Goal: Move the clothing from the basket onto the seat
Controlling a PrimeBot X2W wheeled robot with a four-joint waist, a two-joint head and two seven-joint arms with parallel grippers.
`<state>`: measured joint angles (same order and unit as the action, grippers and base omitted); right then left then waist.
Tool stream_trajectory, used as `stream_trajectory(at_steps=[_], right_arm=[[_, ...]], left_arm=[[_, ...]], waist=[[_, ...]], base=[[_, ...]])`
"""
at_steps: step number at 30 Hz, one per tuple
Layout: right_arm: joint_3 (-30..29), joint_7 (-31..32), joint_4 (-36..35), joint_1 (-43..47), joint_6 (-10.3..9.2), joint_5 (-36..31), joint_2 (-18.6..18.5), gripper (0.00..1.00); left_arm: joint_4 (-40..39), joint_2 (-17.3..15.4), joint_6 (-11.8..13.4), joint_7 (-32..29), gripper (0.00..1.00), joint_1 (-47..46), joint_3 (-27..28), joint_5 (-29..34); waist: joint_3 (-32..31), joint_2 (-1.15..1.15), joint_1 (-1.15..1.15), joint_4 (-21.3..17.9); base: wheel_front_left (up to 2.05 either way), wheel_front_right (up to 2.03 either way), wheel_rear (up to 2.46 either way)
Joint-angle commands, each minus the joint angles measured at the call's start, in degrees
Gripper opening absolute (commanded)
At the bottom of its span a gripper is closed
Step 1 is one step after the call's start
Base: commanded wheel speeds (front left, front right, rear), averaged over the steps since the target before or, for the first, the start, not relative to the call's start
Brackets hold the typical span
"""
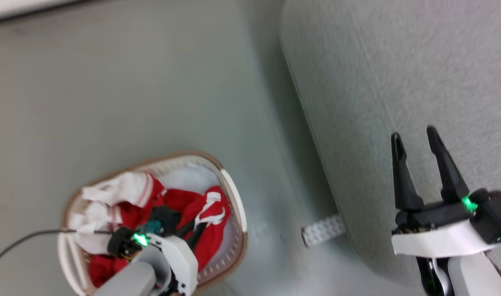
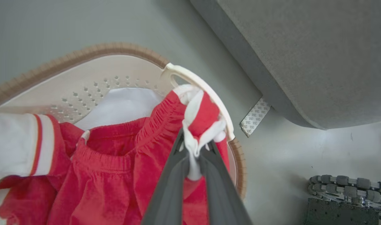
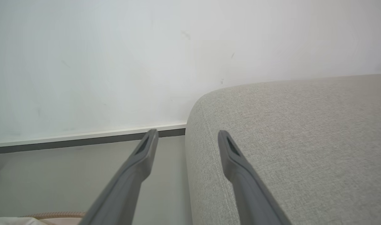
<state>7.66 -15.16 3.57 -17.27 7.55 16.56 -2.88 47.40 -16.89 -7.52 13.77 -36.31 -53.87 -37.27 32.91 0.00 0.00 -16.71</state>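
Observation:
Red clothing (image 1: 193, 213) (image 2: 115, 168) with white trim fills the white basket (image 1: 234, 193) (image 2: 93, 78) on the floor at the lower left of the head view. My left gripper (image 1: 197, 230) (image 2: 195, 156) reaches down into the basket and is shut on a bunched red-and-white fold of the clothing by the basket's handle. My right gripper (image 1: 415, 144) (image 3: 187, 137) hangs open above the near edge of the light-grey seat (image 1: 398, 74) (image 3: 287, 140), with nothing between its fingers.
Plain white padding (image 2: 124, 104) lies under the garments. A patterned strip (image 1: 322, 230) (image 2: 254, 116) sticks out from under the seat's edge. Grey floor (image 1: 131, 82) lies between basket and seat. A wall with a baseboard (image 3: 84, 137) stands behind. My wheeled base (image 2: 347, 193) shows at lower right.

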Motion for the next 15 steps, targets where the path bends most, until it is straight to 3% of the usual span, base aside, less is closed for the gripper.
stream_trajectory(at_steps=[1,7,15], right_arm=[[-0.49,0.0,0.71,1.78,-0.12,-0.85,-0.05,1.0],[-1.33,0.0,2.59,5.74,-0.12,-2.34,-0.24,1.0],[-1.72,0.0,3.73,10.41,-0.12,-2.48,-1.69,1.0]], left_arm=[[-1.24,0.24,0.39,0.64,0.0,1.96,0.58,-0.75],[-9.13,-1.01,3.44,1.38,0.0,6.73,4.36,-1.87],[-26.01,-4.65,9.0,1.38,0.0,12.81,9.91,-1.01]], waist=[[-8.21,0.0,0.0,3.94],[-17.57,0.0,0.0,7.65],[-26.12,0.0,0.0,11.11]], base=[[0.0,0.0,0.0],[0.0,0.0,0.0],[0.0,0.0,0.0]])
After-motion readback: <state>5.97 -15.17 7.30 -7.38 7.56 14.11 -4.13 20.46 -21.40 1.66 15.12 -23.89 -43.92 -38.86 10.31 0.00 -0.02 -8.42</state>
